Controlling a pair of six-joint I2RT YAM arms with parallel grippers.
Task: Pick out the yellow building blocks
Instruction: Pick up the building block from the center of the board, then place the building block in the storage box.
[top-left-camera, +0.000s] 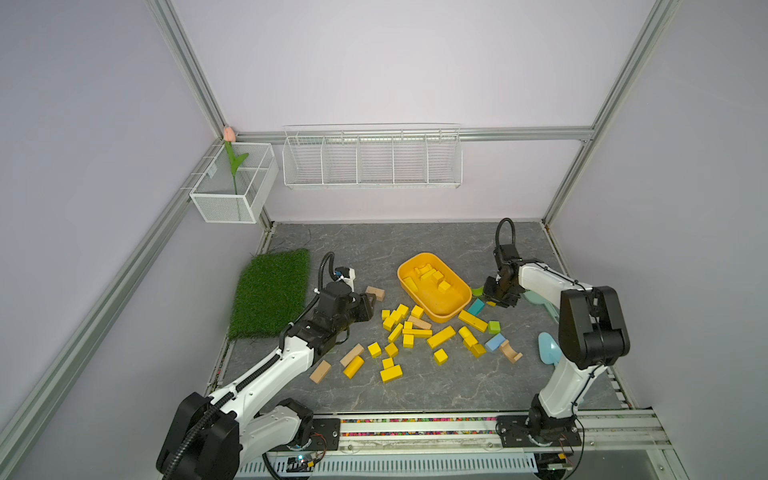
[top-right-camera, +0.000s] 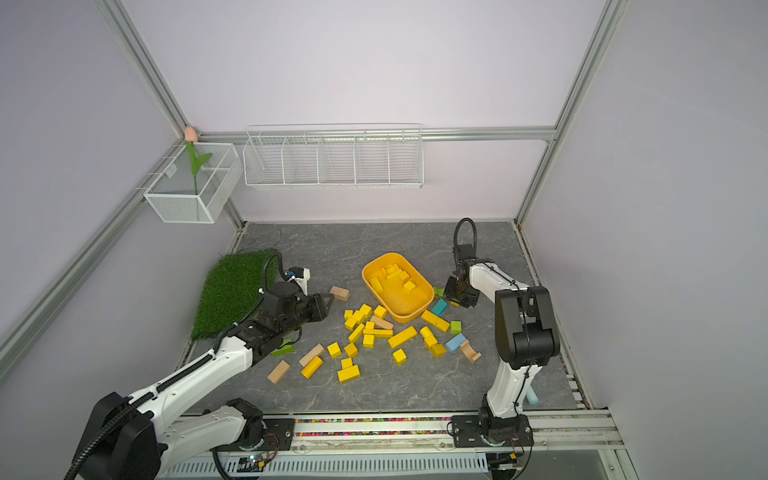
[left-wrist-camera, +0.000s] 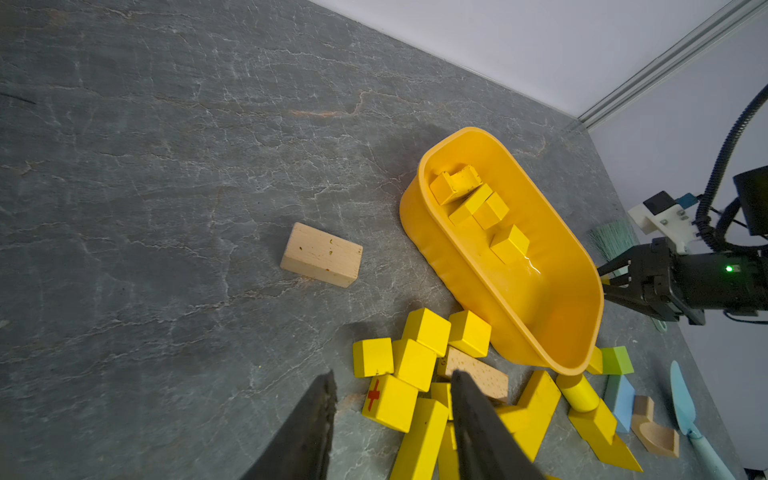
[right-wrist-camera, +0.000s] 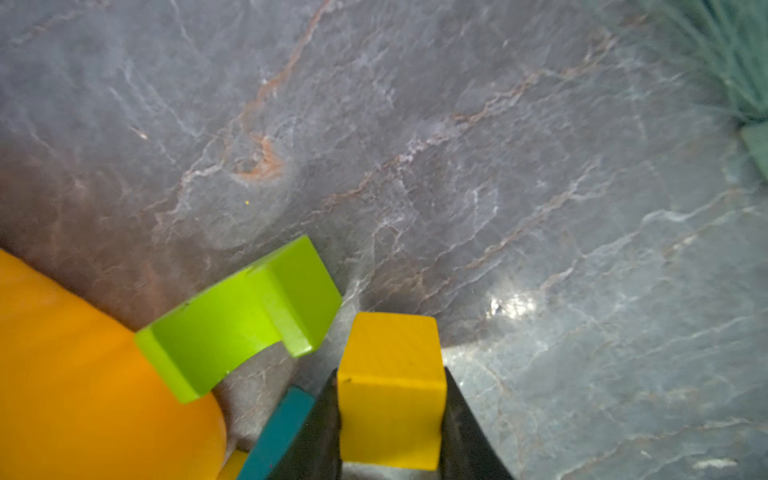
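Right wrist view alone shows it: right gripper (right-wrist-camera: 390, 372) clamps one yellow cube (right-wrist-camera: 390, 349) beside the tub (right-wrist-camera: 62, 374); top views hide the grip. Meanwhile left gripper (left-wrist-camera: 392, 376) half open, empty, above yellow building blocks (top-left-camera: 440, 336) scattered across the desk (top-left-camera: 374, 249).

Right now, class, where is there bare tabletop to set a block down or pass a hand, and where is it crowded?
Bare: the far strip between the back wall and the yellow tub, and the near strip between the scattered yellow blocks and the front rail. Crowded: in front of the tub, and beside it around the right gripper.
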